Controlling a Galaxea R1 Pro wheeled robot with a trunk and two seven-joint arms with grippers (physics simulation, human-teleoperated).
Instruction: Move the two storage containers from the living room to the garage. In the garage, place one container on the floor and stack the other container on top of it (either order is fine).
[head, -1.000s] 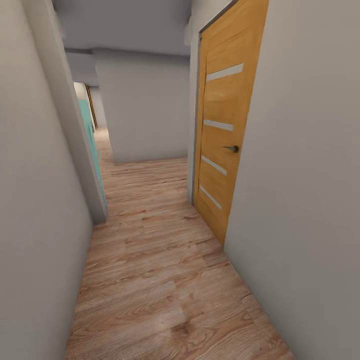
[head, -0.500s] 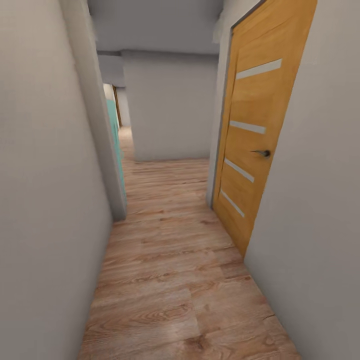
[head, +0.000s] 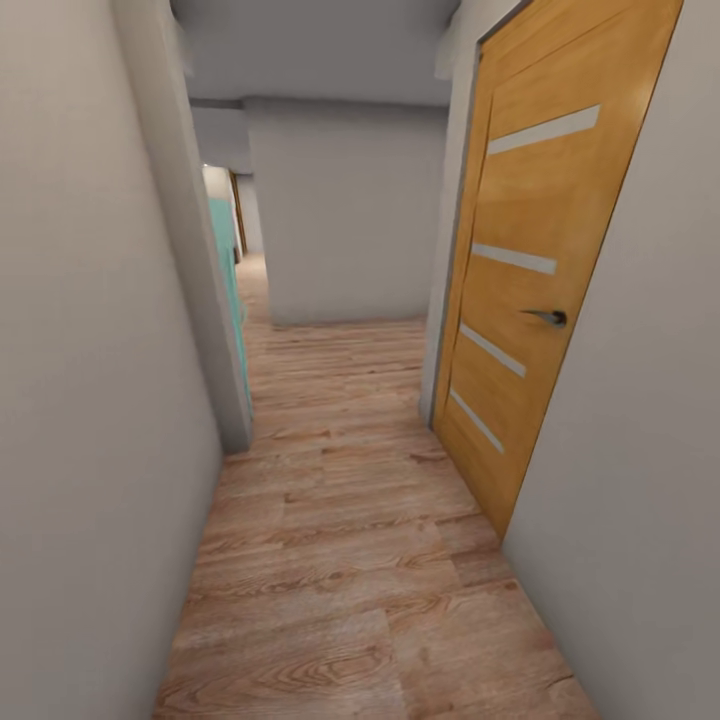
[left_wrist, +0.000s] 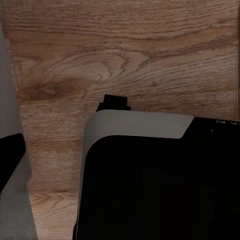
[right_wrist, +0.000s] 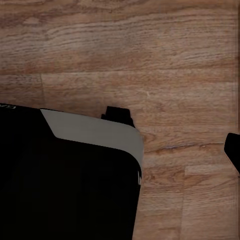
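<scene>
The two storage containers are out of view, and so are the living room and the garage. I am in a narrow corridor with light wood planks (head: 340, 560) underfoot. Both wrist views look down on those planks and on my own black, white-edged base (left_wrist: 150, 185) (right_wrist: 65, 175). A dark tip (left_wrist: 9, 156) shows at the border of the left wrist view and another dark tip (right_wrist: 233, 149) at the border of the right wrist view. Each may be one finger. Nothing is seen held.
A grey wall (head: 90, 400) runs close on the left, ending at a corner (head: 215, 330) with a teal surface (head: 232, 290) behind it. On the right stands a shut orange wooden door (head: 530, 300) with a handle (head: 548, 317). A grey wall (head: 350, 220) blocks the corridor ahead; a passage continues at its left.
The whole picture has shifted: the camera has moved forward along the corridor and turned a little. The orange door now looks larger and nearer.
</scene>
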